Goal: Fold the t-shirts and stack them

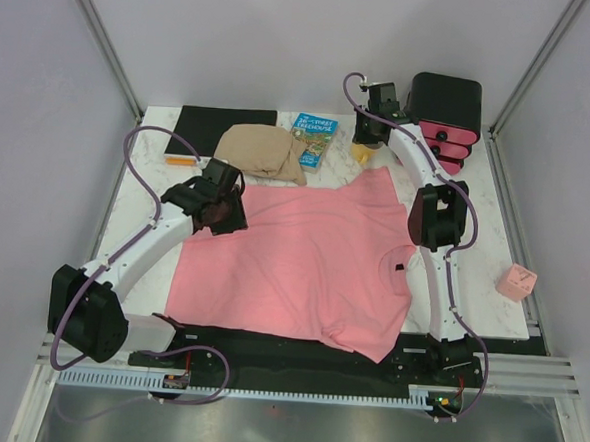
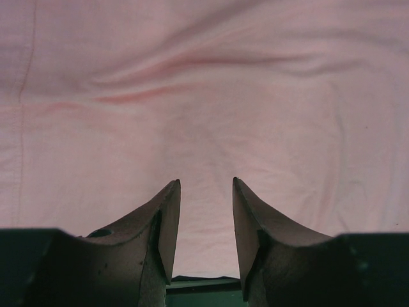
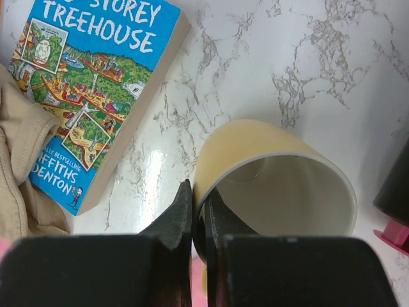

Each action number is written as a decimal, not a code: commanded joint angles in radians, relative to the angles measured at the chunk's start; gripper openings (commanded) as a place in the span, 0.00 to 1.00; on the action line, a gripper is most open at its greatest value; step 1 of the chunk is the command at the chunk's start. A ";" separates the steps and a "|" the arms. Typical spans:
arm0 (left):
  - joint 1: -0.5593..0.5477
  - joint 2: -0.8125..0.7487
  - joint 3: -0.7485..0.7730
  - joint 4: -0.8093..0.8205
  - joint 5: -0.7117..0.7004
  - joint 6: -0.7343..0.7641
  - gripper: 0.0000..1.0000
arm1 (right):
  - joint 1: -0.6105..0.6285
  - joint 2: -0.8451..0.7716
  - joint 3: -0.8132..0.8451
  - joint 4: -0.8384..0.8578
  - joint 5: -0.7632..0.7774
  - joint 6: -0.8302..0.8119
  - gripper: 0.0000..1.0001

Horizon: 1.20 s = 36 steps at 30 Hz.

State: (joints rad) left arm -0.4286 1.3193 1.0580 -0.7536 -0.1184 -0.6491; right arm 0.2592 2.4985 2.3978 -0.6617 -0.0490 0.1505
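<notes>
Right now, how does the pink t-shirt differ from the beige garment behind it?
The pink t-shirt lies spread flat; the beige garment is gathered into a compact bundle. The pink t-shirt covers far more table than the beige garment. The left gripper, jaws open, is over the pink t-shirt, not the beige garment. Both are soft cloth.

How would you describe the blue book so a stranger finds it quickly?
Start at the salmon-pink t-shirt spread over the white marble table. Beyond its far edge lies a crumpled beige cloth; the blue paperback book lies just right of it, the only thing with a printed cover.
</notes>
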 commanded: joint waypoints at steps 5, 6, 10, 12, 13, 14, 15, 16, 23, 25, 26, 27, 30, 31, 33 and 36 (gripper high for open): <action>-0.025 0.003 -0.010 0.007 -0.030 -0.053 0.45 | -0.002 -0.044 -0.020 -0.018 -0.009 -0.037 0.28; -0.029 0.004 -0.009 0.005 -0.030 -0.055 0.45 | -0.002 -0.047 -0.022 -0.013 -0.011 -0.037 0.33; -0.042 0.014 -0.007 0.007 -0.036 -0.061 0.45 | -0.002 -0.043 -0.025 -0.007 -0.015 -0.034 0.41; -0.044 0.023 -0.006 0.007 -0.038 -0.064 0.45 | 0.000 -0.038 -0.026 0.007 -0.018 -0.031 0.44; -0.048 0.023 -0.006 0.007 -0.038 -0.064 0.45 | 0.000 -0.036 -0.028 0.011 -0.018 -0.031 0.44; -0.050 0.029 -0.006 0.007 -0.040 -0.066 0.45 | 0.000 -0.035 -0.029 0.019 -0.018 -0.028 0.44; -0.052 0.031 -0.006 0.007 -0.040 -0.069 0.45 | 0.002 -0.035 -0.029 0.028 -0.022 -0.025 0.44; -0.056 0.032 -0.004 0.008 -0.040 -0.070 0.45 | 0.002 -0.038 -0.032 0.033 -0.023 -0.023 0.44; -0.076 0.057 -0.001 0.007 -0.043 -0.075 0.45 | 0.011 -0.130 -0.118 0.203 -0.049 -0.008 0.50; -0.081 0.057 -0.003 0.007 -0.043 -0.075 0.45 | 0.011 -0.127 -0.086 0.217 -0.064 -0.002 0.49; -0.081 0.057 -0.003 0.007 -0.043 -0.076 0.45 | 0.011 -0.125 -0.077 0.221 -0.068 0.001 0.49; -0.082 0.052 -0.006 0.005 -0.044 -0.075 0.44 | 0.011 -0.125 -0.062 0.229 -0.071 0.004 0.49; -0.084 0.046 -0.012 0.005 -0.046 -0.076 0.44 | 0.012 -0.125 -0.042 0.244 -0.081 0.009 0.49; -0.084 0.041 -0.018 0.007 -0.046 -0.076 0.44 | 0.011 -0.125 -0.040 0.251 -0.081 0.009 0.50; -0.084 0.037 -0.024 0.007 -0.046 -0.078 0.44 | 0.012 -0.125 -0.028 0.251 -0.078 0.009 0.50; -0.084 0.031 -0.030 0.007 -0.044 -0.081 0.45 | 0.012 -0.145 -0.029 0.246 -0.080 0.008 0.49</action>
State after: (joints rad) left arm -0.5068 1.3758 1.0382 -0.7551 -0.1333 -0.6926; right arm 0.2665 2.4432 2.3234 -0.4610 -0.1097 0.1524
